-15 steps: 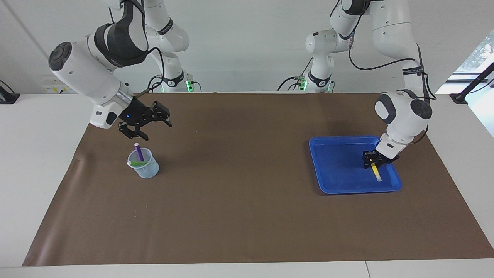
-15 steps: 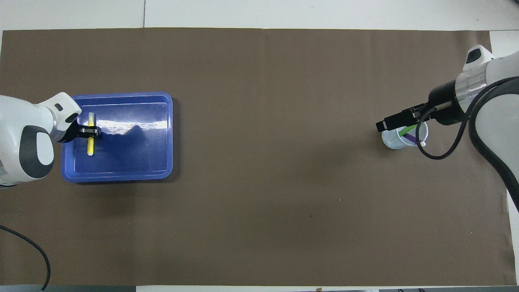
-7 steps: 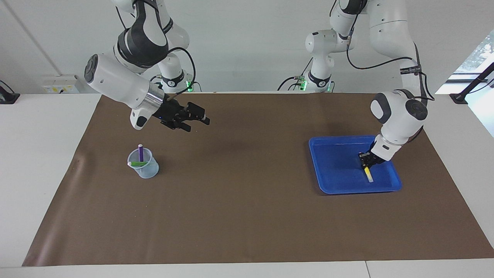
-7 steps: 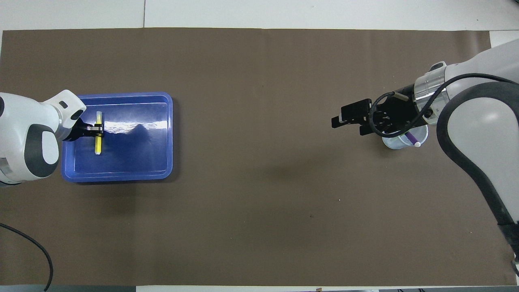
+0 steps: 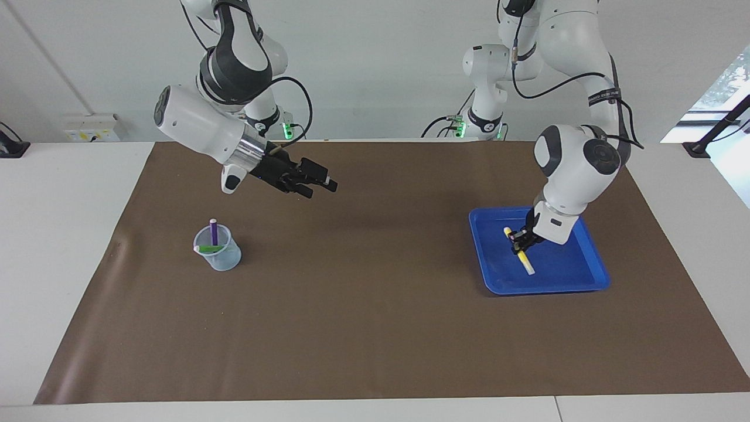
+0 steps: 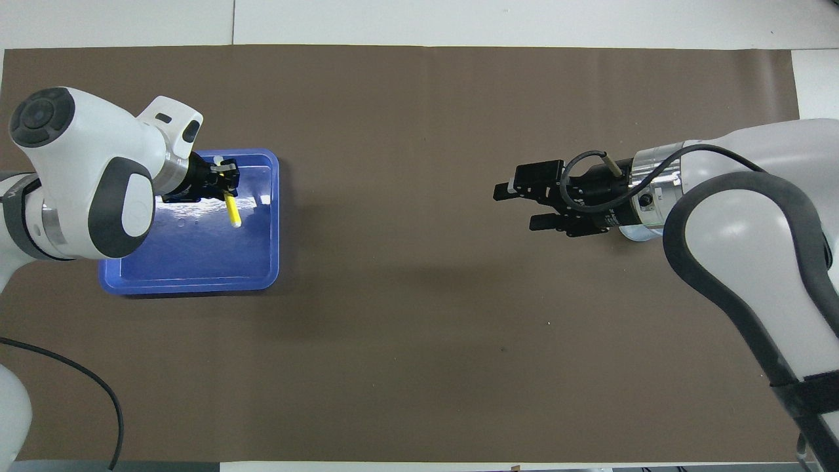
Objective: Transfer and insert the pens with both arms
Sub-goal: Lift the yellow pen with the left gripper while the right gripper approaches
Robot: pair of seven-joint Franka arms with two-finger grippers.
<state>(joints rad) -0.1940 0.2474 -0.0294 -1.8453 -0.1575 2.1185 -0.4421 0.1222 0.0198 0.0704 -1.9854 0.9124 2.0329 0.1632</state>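
Observation:
My left gripper (image 5: pixel 519 238) (image 6: pixel 226 178) is shut on the yellow pen (image 5: pixel 525 261) (image 6: pixel 233 212) and holds it tilted over the blue tray (image 5: pixel 491 282) (image 6: pixel 196 286). The purple pen (image 5: pixel 213 231) stands in a clear cup (image 5: pixel 220 258) toward the right arm's end of the table. The green pen (image 5: pixel 208 248) leans inside the cup. My right gripper (image 5: pixel 319 183) (image 6: pixel 524 206) is open and empty, raised over the mat between the cup and the table's middle. In the overhead view the right arm hides the cup's pens.
A brown mat (image 5: pixel 363 328) (image 6: pixel 406 367) covers the table. The tray holds nothing else that I can see. Only a sliver of the cup (image 6: pixel 633 235) shows under the right wrist in the overhead view.
My left gripper has lifted the yellow pen off the tray floor and carried it toward the table's middle. My right gripper has moved from above the cup toward the table's middle.

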